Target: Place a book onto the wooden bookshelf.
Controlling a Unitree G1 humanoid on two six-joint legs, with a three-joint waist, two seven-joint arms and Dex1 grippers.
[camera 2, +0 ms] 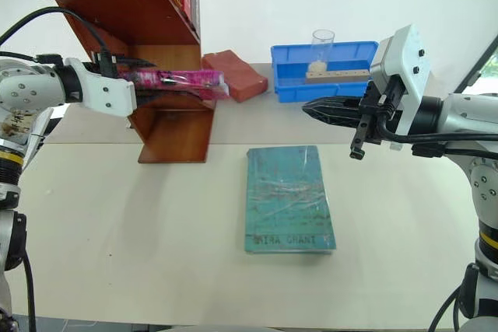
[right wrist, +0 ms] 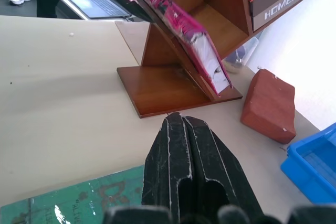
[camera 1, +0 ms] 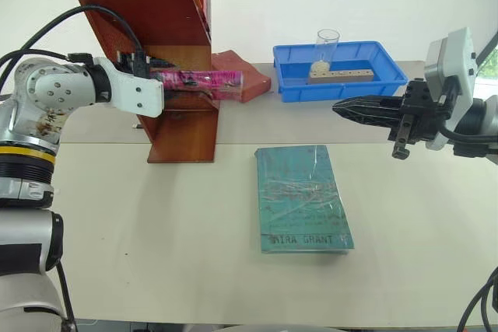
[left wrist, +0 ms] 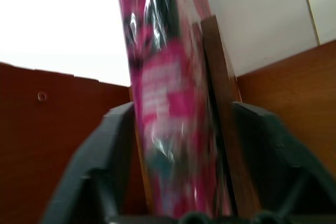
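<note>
The pink book (camera 1: 204,79) is seen lying on a lower shelf of the wooden bookshelf (camera 1: 167,5), its far end projecting past the shelf's side toward the red brick-like block (camera 1: 245,71). The left gripper (camera 1: 152,75) is positioned at the near end of the book. In the left wrist view, the fingers (left wrist: 100,161) are spread wide, one on each side of the book (left wrist: 168,103); a gap is visible on both sides, so the book is not clamped. A thin wooden panel edge (left wrist: 223,108) stands between the book and one finger.

The right gripper (camera 1: 342,108) is held above the bench (camera 1: 156,231), pointing toward the bookshelf. Its fingers (right wrist: 184,171) are pressed fully together and nothing is held. Below and ahead of these fingertips lies the teal-green book (camera 1: 302,198) marked "MIRA GRANT", flat on the bench. Beyond the right fingers, a blue plastic tray (camera 1: 288,83) is seen, containing a clear glass (camera 1: 327,48) and a wooden block (camera 1: 342,75).
</note>
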